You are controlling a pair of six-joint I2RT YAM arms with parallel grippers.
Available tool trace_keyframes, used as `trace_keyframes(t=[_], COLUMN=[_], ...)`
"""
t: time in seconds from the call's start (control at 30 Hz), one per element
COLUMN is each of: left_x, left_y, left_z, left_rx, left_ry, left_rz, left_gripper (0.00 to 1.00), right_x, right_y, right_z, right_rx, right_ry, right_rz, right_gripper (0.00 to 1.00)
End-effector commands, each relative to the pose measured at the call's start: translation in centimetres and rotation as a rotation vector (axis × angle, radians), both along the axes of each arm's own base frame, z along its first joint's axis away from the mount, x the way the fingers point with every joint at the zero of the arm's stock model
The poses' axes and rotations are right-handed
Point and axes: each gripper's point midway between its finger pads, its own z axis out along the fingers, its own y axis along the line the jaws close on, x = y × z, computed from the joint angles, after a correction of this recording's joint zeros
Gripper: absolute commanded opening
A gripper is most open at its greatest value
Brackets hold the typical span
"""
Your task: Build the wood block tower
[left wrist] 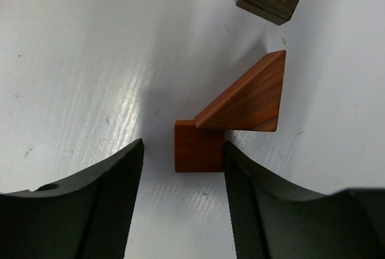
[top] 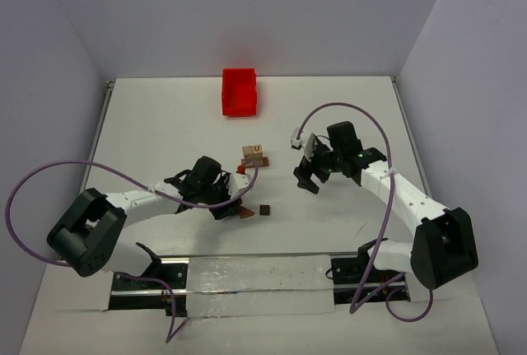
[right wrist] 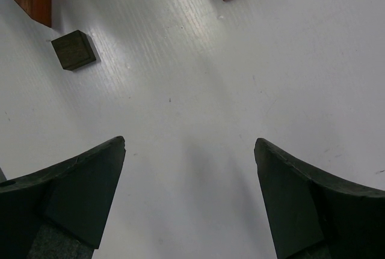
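Reddish-brown block [left wrist: 198, 146] lies flat on the white table [left wrist: 78, 60] between the spread fingers of the left tool [left wrist: 183, 151]; one finger [left wrist: 246, 211] touches it, the other stands apart; a matching wedge [left wrist: 246, 100] leans over its far corner; a dark cube [right wrist: 73, 50] sits near; the wood block tower [top: 253, 156] stands mid-table, between the tools and the red bin [top: 240, 91]; the right tool [right wrist: 189, 145] hangs spread wide over the table.

1. left arm [top: 136, 200], right arm [top: 403, 194]: white link shells, black joint housings.
2. base joints [top: 82, 235]: big, black, rounded.
3. purple cable [top: 74, 163] loops off each arm.
4. green LED [top: 360, 156] lit on right arm's wrist.
5. left gripper [left wrist: 183, 199], right gripper [right wrist: 189, 193]: matte black curved fingers; left's inner pads [left wrist: 123, 205] ribbed.
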Motion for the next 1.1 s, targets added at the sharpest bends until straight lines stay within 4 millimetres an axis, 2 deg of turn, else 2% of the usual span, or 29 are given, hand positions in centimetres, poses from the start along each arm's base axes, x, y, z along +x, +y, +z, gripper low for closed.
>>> trace_keyframes(t=[0.0,0.17,0.2,0.23,0.3,0.33,0.43,0.47,0.5,0.73,0.9,1.07], left_x=[0.5,0.0,-0.4,-0.5,-0.1,0.4,1.3,1.9,3.0,8.7,12.0,13.3], left_y=[-0.5,0.0,0.3,0.3,0.2,0.1,0.3,0.0,-0.1,-1.7,-3.1,-3.3], left_z=[0.4,0.7,0.8,1.1,2.2,3.4,5.0,6.2,7.4,12.0,12.6,12.1], left_rx=[-0.005,0.02,0.034,0.032,0.021,-0.003,-0.003,-0.004,-0.015,-0.081,-0.079,-0.049], left_ry=[0.01,0.016,0.018,0.018,0.0,-0.006,0.004,0.016,0.006,-0.081,-0.085,-0.089], left_rz=[0.033,0.007,-0.023,-0.042,-0.077,-0.105,-0.201,-0.242,-0.238,-0.23,-0.201,-0.194], left_gripper=[0.6,0.5,0.41,0.37,0.31,0.28,0.28,0.27,0.26,0.29,0.3,0.31], right_x=[0.7,0.8,0.9,0.9,1.0,1.0,1.1,1.0,1.0,1.4,1.9,2.5], right_y=[0.4,0.4,0.4,0.4,0.5,0.5,0.7,0.9,1.0,1.1,1.6,1.9], right_z=[1.0,1.2,1.2,1.2,1.2,1.2,1.1,1.0,0.8,0.7,0.2,-0.3], right_rx=[0.016,0.017,0.019,0.019,0.022,0.025,0.032,0.036,0.038,0.045,0.06,0.063], right_ry=[-0.042,-0.046,-0.047,-0.047,-0.046,-0.043,-0.034,-0.02,-0.011,0.01,0.059,0.086], right_rz=[-0.003,-0.005,-0.006,-0.006,-0.007,-0.009,-0.008,-0.007,-0.005,-0.022,-0.054,-0.076], right_gripper=[0.94,0.93,0.93,0.93,0.93,0.93,0.92,0.9,0.9,0.88,0.88,0.89])
